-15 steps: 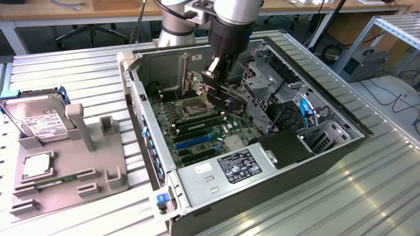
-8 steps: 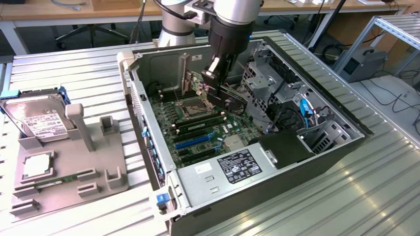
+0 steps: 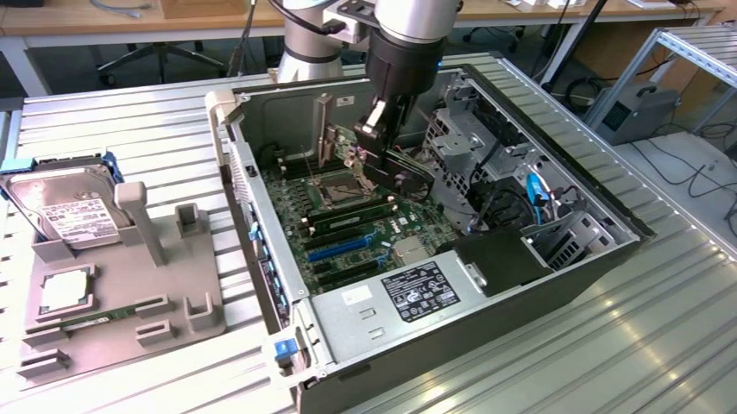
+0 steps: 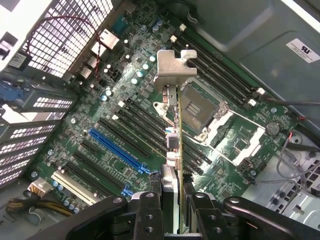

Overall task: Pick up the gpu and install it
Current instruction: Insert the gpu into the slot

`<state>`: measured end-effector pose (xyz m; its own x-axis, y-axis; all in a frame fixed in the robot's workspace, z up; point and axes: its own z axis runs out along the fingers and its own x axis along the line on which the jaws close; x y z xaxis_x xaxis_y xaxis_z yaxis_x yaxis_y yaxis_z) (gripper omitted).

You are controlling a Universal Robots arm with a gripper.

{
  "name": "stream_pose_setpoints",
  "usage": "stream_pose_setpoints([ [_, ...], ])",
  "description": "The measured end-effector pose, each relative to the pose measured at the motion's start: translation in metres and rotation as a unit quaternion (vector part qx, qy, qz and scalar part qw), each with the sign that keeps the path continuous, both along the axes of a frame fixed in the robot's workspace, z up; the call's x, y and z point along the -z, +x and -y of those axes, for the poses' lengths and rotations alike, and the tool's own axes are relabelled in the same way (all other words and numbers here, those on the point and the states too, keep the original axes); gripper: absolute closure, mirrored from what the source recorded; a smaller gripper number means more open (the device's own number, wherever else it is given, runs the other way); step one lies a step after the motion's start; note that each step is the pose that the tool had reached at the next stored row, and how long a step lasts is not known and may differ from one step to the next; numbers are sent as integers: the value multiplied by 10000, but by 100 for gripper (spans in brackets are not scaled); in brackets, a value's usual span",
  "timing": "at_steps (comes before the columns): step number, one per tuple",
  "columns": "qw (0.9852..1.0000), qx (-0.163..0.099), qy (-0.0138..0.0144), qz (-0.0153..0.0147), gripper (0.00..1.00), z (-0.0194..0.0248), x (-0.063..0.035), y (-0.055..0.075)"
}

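**GPU in the claw, hanging over the mobo inside the case**

Your gpu (image 3: 328, 129) (image 4: 173, 125) is clamped in the claw (image 3: 371, 147) (image 4: 175, 220), pinched between both fingers near the middle of its length. In the wrist view you're looking at it edge-on, w/ the silver bracket at the far end.

It's over the mobo (image 3: 345, 233) (image 4: 115, 125), running btwn the CPU socket (image 3: 345, 185) (image 4: 202, 107) and the row of black slots. The blue slot (image 4: 117, 150) is a few slots further over. Can't tell if the card's bottom edge is touching a slot or just above it.

All of that is inside the open case (image 3: 519, 293), arm reaching down from above. Over on the exterior view's left, well apart from the case, the HDD (image 3: 64, 211) stands tilted in the gray tray (image 3: 190, 228) on the slatted table (image 3: 576, 362).
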<state>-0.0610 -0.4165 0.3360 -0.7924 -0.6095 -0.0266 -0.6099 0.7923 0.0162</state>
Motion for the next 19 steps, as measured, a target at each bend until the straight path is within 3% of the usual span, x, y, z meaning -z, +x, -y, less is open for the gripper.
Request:
stream_pose_setpoints([
  [19,9999,-156,0,0,73,0,0,0],
])
